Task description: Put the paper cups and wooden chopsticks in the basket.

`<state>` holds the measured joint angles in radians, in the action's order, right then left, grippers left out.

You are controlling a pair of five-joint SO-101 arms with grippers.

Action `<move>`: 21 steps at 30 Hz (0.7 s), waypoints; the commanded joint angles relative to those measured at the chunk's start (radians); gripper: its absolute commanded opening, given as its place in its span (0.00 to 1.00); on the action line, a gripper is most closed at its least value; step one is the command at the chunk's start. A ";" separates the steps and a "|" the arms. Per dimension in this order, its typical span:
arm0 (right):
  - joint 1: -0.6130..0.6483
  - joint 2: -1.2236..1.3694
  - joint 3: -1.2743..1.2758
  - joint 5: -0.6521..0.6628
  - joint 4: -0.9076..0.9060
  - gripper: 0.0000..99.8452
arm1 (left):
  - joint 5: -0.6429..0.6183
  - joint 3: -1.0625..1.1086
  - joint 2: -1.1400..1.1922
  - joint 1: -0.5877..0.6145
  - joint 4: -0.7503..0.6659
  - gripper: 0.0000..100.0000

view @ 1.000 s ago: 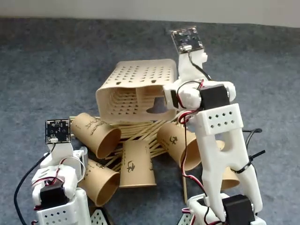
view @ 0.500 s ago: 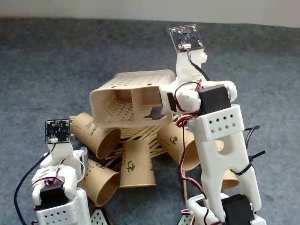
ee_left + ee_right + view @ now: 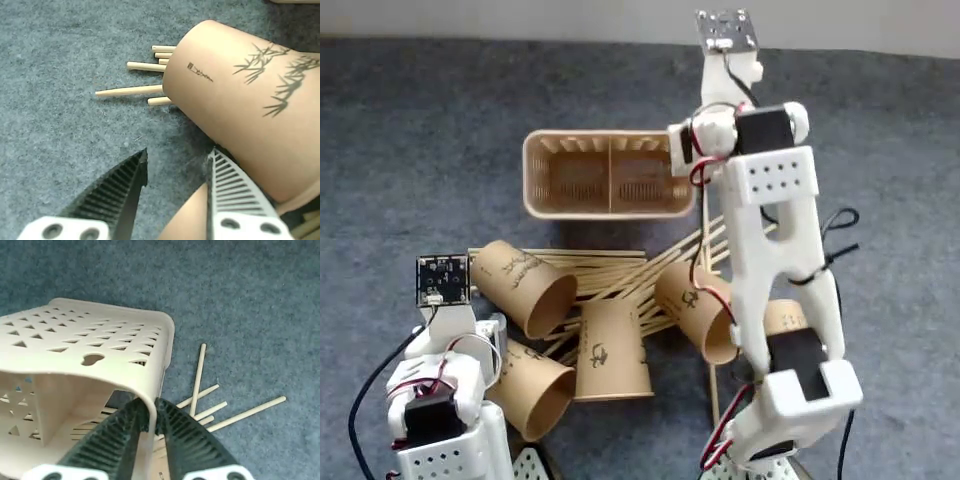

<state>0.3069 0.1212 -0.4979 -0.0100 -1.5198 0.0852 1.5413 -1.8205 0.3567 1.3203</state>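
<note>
Tiny dark print on side of cup [image 3: 240,100], too small to read. Dark squiggle mark on middle cup [image 3: 610,350], also not readable.

The high camera looked steeply down from the near side over the grey carpeted table [image 3: 420,130] and both arms. The left wrist camera sat low and close. It faced past the left gripper [image 3: 178,152] onto a brown printed paper cup [image 3: 240,95] and pale wooden chopsticks [image 3: 132,90]. The right wrist camera looked down past the right gripper [image 3: 149,402], close on the cream perforated plastic basket [image 3: 90,340]. The high view shared all three.
</note>
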 commanded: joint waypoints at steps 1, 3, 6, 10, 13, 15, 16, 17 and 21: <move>-0.005 0.074 -0.113 -0.011 0.005 0.09 | -0.006 -0.005 -0.004 0.008 -0.015 0.20; -0.002 0.105 -0.140 -0.011 0.005 0.10 | -0.006 -0.005 -0.004 0.008 -0.015 0.20; 0.010 0.148 -0.171 -0.011 0.007 0.10 | -0.006 -0.005 -0.004 0.008 -0.015 0.20; 0.015 0.189 -0.176 -0.012 0.007 0.09 | -0.006 -0.005 -0.004 0.008 -0.015 0.20; 0.015 0.196 -0.179 -0.012 0.005 0.00 | -0.006 -0.005 -0.004 0.008 -0.015 0.20; 0.015 0.179 -0.180 -0.012 -0.016 0.01 | -0.006 -0.005 -0.004 0.008 -0.015 0.20; 0.016 0.166 -0.182 -0.012 -0.031 0.01 | -0.006 -0.005 -0.004 0.008 -0.015 0.20; 0.024 0.151 -0.182 -0.012 -0.047 0.01 | -0.006 -0.005 -0.004 0.008 -0.015 0.20; 0.031 0.097 -0.182 -0.011 -0.108 0.01 | -0.006 -0.005 -0.004 0.008 -0.015 0.20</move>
<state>0.3115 0.3253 -0.6206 -0.0161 -1.5719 0.0852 1.5413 -1.8205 0.3567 1.3203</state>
